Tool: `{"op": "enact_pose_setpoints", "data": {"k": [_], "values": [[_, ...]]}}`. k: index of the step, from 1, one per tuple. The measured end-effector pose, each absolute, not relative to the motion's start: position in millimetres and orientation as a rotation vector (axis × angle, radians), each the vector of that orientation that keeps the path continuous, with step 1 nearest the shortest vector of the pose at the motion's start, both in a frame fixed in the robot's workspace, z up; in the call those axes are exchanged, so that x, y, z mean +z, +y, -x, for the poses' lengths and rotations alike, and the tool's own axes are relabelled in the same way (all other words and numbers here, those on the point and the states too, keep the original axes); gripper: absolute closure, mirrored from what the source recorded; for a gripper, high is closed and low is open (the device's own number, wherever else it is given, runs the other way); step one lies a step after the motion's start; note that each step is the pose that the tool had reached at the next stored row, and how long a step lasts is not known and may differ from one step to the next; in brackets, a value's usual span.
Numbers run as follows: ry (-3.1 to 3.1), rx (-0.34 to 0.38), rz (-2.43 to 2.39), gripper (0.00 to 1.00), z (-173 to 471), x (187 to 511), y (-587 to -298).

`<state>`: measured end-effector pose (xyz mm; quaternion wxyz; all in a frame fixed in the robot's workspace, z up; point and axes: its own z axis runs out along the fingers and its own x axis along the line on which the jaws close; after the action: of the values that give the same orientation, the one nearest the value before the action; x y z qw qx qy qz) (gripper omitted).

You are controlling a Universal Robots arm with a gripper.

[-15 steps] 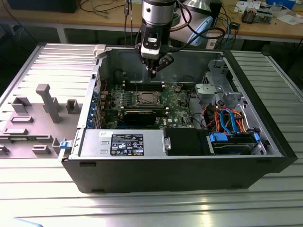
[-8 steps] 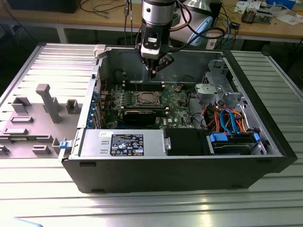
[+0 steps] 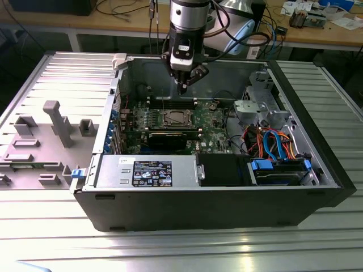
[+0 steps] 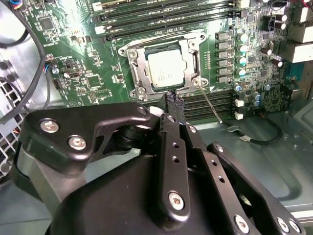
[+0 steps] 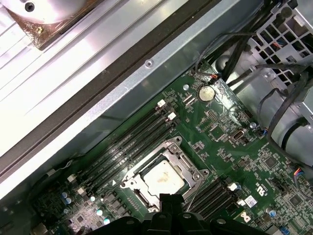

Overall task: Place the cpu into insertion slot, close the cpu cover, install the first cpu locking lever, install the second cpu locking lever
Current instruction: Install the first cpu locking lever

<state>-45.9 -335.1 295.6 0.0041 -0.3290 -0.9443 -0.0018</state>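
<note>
Silvery metal tells me where things stand: the cpu [image 4: 166,68] lies flat in the insertion slot [image 4: 195,59], mid-motherboard [image 4: 73,49] between the two banks of memory slots [image 4: 161,14], and the cpu cover [image 4: 137,68] looks folded down around it. My gripper [image 4: 173,99] hovers just off one corner of the slot, tips pressed together and holding nothing.

A thin locking lever [image 4: 211,105] juts from that corner across the nearer memory bank. I judge it unlatched.

The risk is in that rod. With my tips together I have only a narrow edge to push with, so I could slide off it and rake the capacitors [image 4: 242,49] beside the slot. And if the cover is not sitting fully flat, which I cannot tell from here, forcing the lever would press the chip down crooked.
</note>
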Motion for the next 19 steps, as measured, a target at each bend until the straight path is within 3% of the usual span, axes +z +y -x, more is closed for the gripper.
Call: {"op": "enact_pose_setpoints", "data": {"k": [19], "values": [[-3.084,-0.004,0.55,0.89,45.9,295.6,-334.9]]}}
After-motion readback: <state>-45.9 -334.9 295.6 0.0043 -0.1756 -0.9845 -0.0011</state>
